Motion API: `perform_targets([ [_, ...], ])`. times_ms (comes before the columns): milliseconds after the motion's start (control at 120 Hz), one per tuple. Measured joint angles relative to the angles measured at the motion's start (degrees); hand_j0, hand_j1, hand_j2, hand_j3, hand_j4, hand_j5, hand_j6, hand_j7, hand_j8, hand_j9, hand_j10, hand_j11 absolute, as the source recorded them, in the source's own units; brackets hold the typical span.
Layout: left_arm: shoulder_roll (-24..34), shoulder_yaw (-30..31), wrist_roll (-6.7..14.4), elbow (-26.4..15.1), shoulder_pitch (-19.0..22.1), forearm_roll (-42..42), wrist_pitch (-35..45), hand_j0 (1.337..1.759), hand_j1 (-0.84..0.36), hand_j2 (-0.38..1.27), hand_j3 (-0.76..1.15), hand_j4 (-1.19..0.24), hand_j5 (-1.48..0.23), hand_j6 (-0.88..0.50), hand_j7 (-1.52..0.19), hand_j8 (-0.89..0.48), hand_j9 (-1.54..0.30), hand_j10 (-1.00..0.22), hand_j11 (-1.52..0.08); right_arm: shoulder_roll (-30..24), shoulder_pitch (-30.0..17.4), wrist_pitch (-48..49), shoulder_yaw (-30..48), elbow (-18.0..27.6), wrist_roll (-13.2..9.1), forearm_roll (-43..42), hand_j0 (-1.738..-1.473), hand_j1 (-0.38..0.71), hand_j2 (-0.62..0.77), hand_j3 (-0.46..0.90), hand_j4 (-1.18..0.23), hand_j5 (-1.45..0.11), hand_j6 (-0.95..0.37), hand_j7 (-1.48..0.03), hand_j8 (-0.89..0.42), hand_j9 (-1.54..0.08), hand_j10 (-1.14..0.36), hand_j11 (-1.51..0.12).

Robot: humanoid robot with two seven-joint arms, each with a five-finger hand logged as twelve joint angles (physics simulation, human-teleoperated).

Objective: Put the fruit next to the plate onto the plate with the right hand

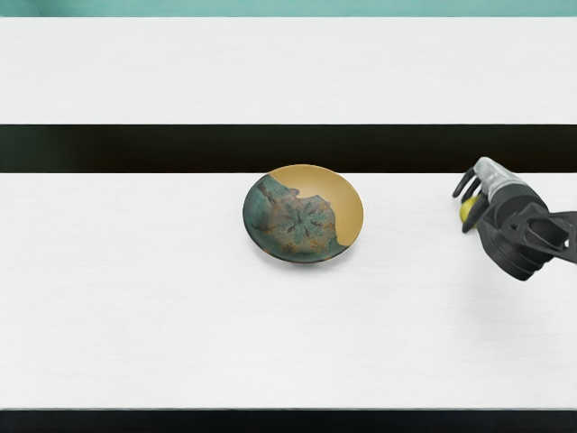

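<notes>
- the plate (350, 188) sits near the middle of the worktop (135, 307), closer to its far edge than its near one, and nothing lies in it.
- the fruit (468, 210), small and yellow, is well apart from the plate, by the right edge of the worktop, mostly hidden behind the fingers (465, 186).
- the right hand (488, 195) comes in from the right edge with its fingers curled around the fruit, holding it. i cannot tell how firm the hold is, or whether the fruit rests on the worktop or is just off it.
- the left arm does not show.
- the step in hand looks like securing the grasp before the carry, so the task is in its early part.
- to do it well, i'd have the fingers and thumb close evenly on opposite sides, since a small round fruit can squirt out of a lopsided squeeze.
- lift straight up first, high enough to pass over the raised rim of the plate.
- then travel towards the worktop's middle, stop over the centre of the plate, lower close to its surface and only then open the fingers, so the fruit settles instead of rolling off.
</notes>
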Motion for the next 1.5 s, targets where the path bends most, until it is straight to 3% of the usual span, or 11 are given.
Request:
perform_targets([
  [117,0.0,0.0,0.0,0.0,0.0,0.0,0.0,1.658,0.34,0.00,0.00,-0.01,-0.01,-0.01,-0.01,-0.01,-0.01,-0.01,-0.01,-0.2,0.4,0.1,3.8,0.9,0.1,0.5,-1.650,0.18,0.38,0.00,-0.87,-1.09,-0.70,-1.11,-0.46,-1.09,-0.52,-1.11],
  [367,0.0,0.0,0.0,0.0,0.0,0.0,0.0,1.658,0.34,0.00,0.00,-0.01,-0.01,-0.01,-0.01,-0.01,-0.01,-0.01,-0.01,0.5,4.8,0.2,9.4,6.6,0.1,1.0,-1.652,0.20,0.38,0.00,-0.86,-1.14,-0.67,-1.13,-0.43,-1.12,-0.49,-1.12],
  [658,0.0,0.0,0.0,0.0,0.0,0.0,0.0,1.658,0.34,0.00,0.00,-0.01,-0.01,-0.01,-0.01,-0.01,-0.01,-0.01,-0.01,10.4,11.7,0.3,11.0,9.7,0.1,2.8,-1.653,0.21,0.40,0.00,-0.85,-1.18,-0.66,-1.13,-0.41,-1.14,-0.47,-1.12],
  [892,0.0,0.0,0.0,0.0,0.0,0.0,0.0,1.658,0.34,0.00,0.00,-0.01,-0.01,-0.01,-0.01,-0.01,-0.01,-0.01,-0.01,17.3,11.2,0.4,10.8,9.9,0.2,3.2,-1.655,0.29,0.53,0.00,-0.84,-1.20,-0.68,-1.13,-0.39,-1.15,-0.43,-1.12],
  [950,0.0,0.0,0.0,0.0,0.0,0.0,0.0,1.658,0.34,0.00,0.00,-0.01,-0.01,-0.01,-0.01,-0.01,-0.01,-0.01,-0.01,17.8,10.7,0.3,10.8,9.9,0.2,3.1,-1.656,0.26,0.44,0.00,-0.76,-1.07,-0.63,-1.01,-0.39,-1.02,-0.44,-1.01],
  [1075,0.0,0.0,0.0,0.0,0.0,0.0,0.0,1.658,0.34,0.00,0.00,-0.01,-0.01,-0.01,-0.01,-0.01,-0.01,-0.01,-0.01,18.0,9.7,0.3,11.2,9.8,0.2,2.9,-1.657,0.02,0.23,0.00,-0.44,-0.62,-0.37,-0.59,-0.24,-0.59,-0.27,-0.59],
  [1175,0.0,0.0,0.0,0.0,0.0,0.0,0.0,1.658,0.34,0.00,0.00,-0.01,-0.01,-0.01,-0.01,-0.01,-0.01,-0.01,-0.01,16.6,7.9,0.2,13.8,9.8,0.2,2.8,-1.657,-0.12,0.14,0.00,-0.27,-0.38,-0.23,-0.36,-0.15,-0.36,-0.16,-0.36],
  [1317,0.0,0.0,0.0,0.0,0.0,0.0,0.0,1.658,0.34,0.00,0.00,-0.01,-0.01,-0.01,-0.01,-0.01,-0.01,-0.01,-0.01,12.4,4.8,0.2,19.5,9.9,0.2,2.8,-1.658,-0.24,0.07,0.00,-0.14,-0.19,-0.11,-0.18,-0.08,-0.18,-0.08,-0.18],
  [1500,0.0,0.0,0.0,0.0,0.0,0.0,0.0,1.658,0.34,0.00,0.00,-0.01,-0.01,-0.01,-0.01,-0.01,-0.01,-0.01,-0.01,6.2,-1.0,0.2,26.8,10.0,0.2,2.7,-1.658,-0.30,0.03,0.00,-0.06,-0.08,-0.05,-0.07,-0.03,-0.07,-0.03,-0.07],
])
